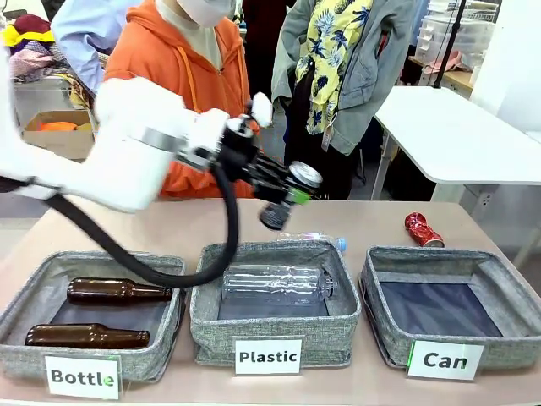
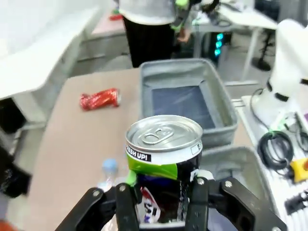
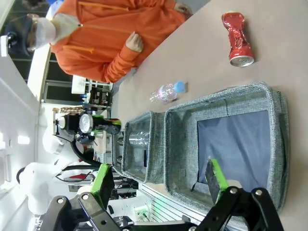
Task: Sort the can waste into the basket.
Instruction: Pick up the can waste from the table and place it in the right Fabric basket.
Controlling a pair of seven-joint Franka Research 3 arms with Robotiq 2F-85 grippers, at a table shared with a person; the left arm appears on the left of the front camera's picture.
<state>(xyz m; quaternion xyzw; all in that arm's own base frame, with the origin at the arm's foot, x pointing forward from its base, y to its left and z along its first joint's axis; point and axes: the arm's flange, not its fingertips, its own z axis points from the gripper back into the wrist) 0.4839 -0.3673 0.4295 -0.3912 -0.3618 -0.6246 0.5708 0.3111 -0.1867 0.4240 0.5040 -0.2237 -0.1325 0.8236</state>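
- Above the far rim of the Plastic bin (image 1: 211, 326), my left gripper (image 1: 283, 199) is closed tight on the black can (image 1: 303, 176), which hangs clear of the table with its silver top tilted up and to the right.
- From the left wrist camera, the fingers (image 2: 127, 195) clamp the can's lower body on both sides.
- The crushed red can (image 1: 423, 230) lies on its side on the table, just past the far rim of the Can basket (image 1: 507, 351) and not touching it.
- That basket stands at the right end of the row, its dark lining showing.
- My right gripper (image 3: 159, 185) is held off to the side of the basket, its fingers spread wide and holding nothing.
- A small clear bottle (image 1: 317, 239) lies just beyond the Plastic bin.
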